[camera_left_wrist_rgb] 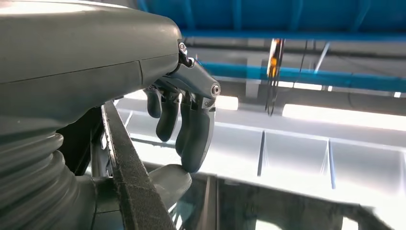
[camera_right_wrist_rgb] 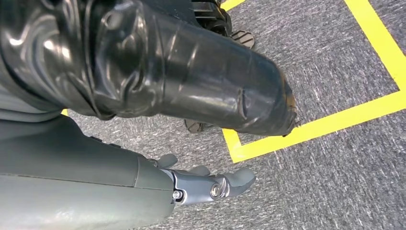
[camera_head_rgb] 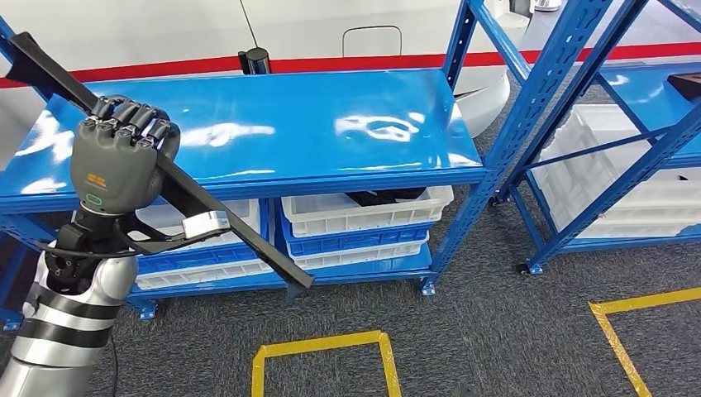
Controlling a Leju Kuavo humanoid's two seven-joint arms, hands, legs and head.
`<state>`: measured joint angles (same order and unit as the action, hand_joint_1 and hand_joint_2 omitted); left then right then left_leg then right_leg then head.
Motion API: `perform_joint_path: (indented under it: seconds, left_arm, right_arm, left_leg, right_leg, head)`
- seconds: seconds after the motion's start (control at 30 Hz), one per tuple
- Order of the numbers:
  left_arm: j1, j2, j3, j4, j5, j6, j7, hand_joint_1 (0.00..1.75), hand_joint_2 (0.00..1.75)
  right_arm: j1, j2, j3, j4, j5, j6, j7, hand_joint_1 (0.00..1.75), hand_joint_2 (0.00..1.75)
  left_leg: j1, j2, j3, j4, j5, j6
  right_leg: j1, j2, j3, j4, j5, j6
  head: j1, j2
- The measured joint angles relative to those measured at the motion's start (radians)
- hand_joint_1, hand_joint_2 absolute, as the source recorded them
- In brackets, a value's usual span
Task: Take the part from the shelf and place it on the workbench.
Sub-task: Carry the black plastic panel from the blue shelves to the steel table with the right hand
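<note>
My left hand (camera_head_rgb: pixel 122 157) grips a long black strip-shaped part (camera_head_rgb: pixel 240 227) that runs slantwise from the upper left, past the hand, down to a bent end near the lower shelf. The hand is raised in front of the blue shelf top (camera_head_rgb: pixel 273 124). In the left wrist view the dark fingers (camera_left_wrist_rgb: pixel 191 134) curl round the black part (camera_left_wrist_rgb: pixel 131 177), with the thumb pressed under it. My right hand (camera_right_wrist_rgb: pixel 210 184) hangs low over the grey carpet, its fingers stretched out with nothing in them.
White bins (camera_head_rgb: pixel 364 211) sit on the lower levels of the blue shelf. A second blue rack (camera_head_rgb: pixel 612 141) with white bins stands to the right. Yellow tape (camera_head_rgb: pixel 326 347) marks squares on the grey carpet, with another corner of yellow tape (camera_right_wrist_rgb: pixel 316 127) below my right hand.
</note>
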<state>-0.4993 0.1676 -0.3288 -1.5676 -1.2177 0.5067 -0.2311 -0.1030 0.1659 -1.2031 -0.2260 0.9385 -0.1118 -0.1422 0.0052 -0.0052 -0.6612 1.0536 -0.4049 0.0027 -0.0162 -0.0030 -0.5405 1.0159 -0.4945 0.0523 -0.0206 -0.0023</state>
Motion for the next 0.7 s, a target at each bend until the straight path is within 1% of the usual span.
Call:
perform_joint_path:
  seconds: [0.2,0.63,0.7]
  left_arm:
    - [-0.008,0.000,-0.016,-0.038,-0.019,0.029,0.005,1.75,1.75]
    - [-0.010,0.000,-0.036,-0.054,-0.021,0.034,0.006,1.75,1.75]
    - [-0.010,0.000,-0.038,-0.056,-0.025,0.052,0.005,1.75,1.75]
  right_arm:
    - [0.000,0.000,-0.002,0.000,0.000,0.000,0.000,0.00,0.00]
    - [0.000,0.000,-0.004,0.000,0.000,0.000,0.000,0.00,0.00]
    - [0.000,0.001,-0.004,0.000,0.001,0.000,0.000,0.00,0.00]
  left_leg:
    - [0.000,0.000,0.000,0.000,0.000,0.000]
    - [0.000,0.000,0.000,0.000,0.000,0.000]
    - [-0.002,0.000,-0.001,0.003,-0.001,0.002]
  right_leg:
    - [0.000,0.000,0.000,0.000,0.000,0.000]
    - [0.000,0.000,0.000,0.000,0.000,0.000]
    - [-0.003,0.000,0.001,-0.002,0.002,0.003]
  head:
    - [0.000,0.000]
    - [0.000,0.000]
    - [0.000,0.000]
